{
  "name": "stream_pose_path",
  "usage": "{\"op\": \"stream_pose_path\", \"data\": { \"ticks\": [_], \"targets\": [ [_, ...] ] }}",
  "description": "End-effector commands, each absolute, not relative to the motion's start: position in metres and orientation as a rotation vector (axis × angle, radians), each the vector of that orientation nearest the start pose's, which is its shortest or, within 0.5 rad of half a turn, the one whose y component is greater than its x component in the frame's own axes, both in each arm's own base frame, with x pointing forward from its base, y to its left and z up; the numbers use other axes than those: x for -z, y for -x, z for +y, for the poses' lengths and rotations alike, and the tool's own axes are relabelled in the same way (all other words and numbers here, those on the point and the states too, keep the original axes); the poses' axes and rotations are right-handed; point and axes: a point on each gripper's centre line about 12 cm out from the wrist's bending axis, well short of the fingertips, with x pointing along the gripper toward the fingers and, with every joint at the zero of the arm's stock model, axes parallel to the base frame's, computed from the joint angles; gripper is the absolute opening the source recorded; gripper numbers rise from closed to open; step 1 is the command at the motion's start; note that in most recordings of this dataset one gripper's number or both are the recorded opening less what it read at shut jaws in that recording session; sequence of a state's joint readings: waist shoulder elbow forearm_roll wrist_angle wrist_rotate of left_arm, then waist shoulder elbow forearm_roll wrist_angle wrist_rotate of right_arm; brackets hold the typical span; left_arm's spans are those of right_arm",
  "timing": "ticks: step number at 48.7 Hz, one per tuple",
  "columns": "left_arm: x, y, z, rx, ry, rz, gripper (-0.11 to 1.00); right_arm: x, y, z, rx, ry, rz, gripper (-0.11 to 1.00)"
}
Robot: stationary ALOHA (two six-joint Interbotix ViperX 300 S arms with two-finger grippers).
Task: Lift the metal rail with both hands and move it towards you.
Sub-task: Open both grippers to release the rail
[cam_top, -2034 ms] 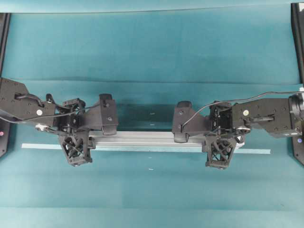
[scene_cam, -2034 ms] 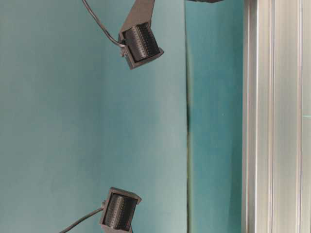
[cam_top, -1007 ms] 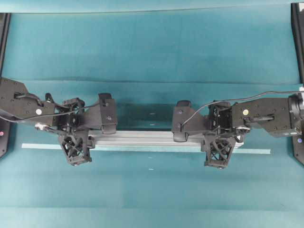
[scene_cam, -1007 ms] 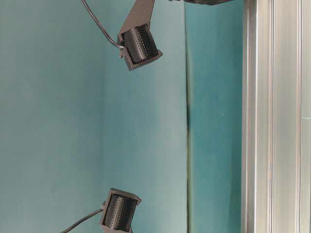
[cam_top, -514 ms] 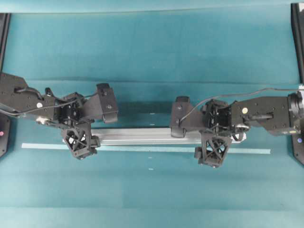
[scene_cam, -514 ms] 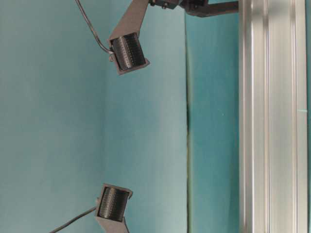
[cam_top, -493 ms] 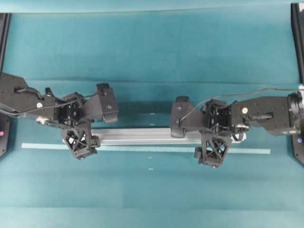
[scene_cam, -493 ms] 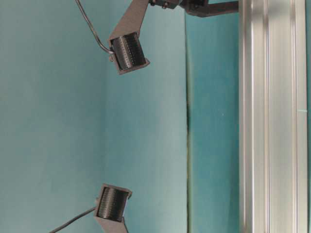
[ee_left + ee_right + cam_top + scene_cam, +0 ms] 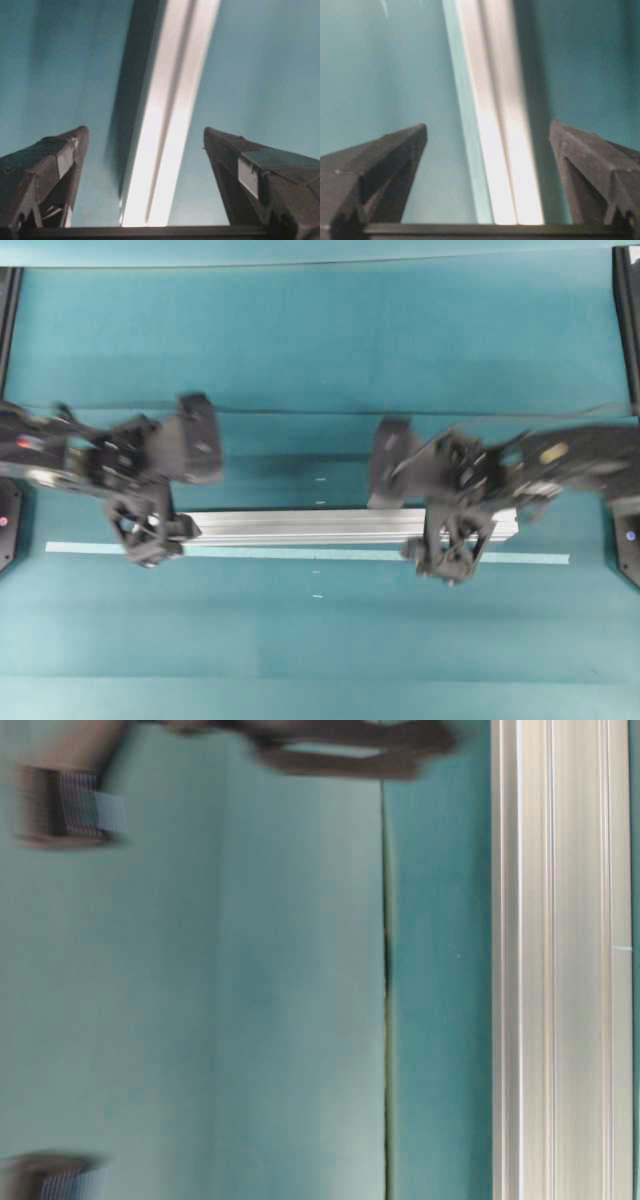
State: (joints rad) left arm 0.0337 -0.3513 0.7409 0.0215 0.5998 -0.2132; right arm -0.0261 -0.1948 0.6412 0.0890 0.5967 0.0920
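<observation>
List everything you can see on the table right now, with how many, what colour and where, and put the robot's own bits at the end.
metal rail: one, silver, grooved lengthwise, lying flat across the middle of the table, held by neither gripper.
tape strip: one, pale green, thin and flat, along the rail's near side and sticking out past both its ends.
table: one, teal surface, with black posts at the far corners.
left gripper: one, black, above the rail's left end, jaws wide open with the rail between them, blurred.
right gripper: one, black, above the rail near its right end, jaws wide open, blurred.
</observation>
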Motion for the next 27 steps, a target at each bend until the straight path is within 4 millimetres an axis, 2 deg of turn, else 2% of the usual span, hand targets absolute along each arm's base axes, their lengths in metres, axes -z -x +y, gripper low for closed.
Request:
{"op": "stream_pose_path", "data": {
  "ticks": [1, 10, 21, 27],
  "targets": [
    [-0.251, -0.290, 0.011, -0.120, 0.174, 0.867, 0.91, -0.230, -0.329, -0.007, 0.066, -0.180, 0.946, 0.98],
    [-0.286, -0.270, 0.010, -0.099, 0.157, 0.716, 0.91, -0.267, -0.315, -0.010, 0.067, -0.158, 0.810, 0.98],
    [-0.310, -0.249, 0.008, -0.077, 0.153, 0.536, 0.91, -0.298, -0.296, -0.010, 0.060, -0.138, 0.629, 0.98],
    [-0.322, -0.240, 0.007, -0.067, 0.153, 0.438, 0.91, -0.317, -0.281, -0.010, 0.054, -0.134, 0.471, 0.98]
  ]
}}
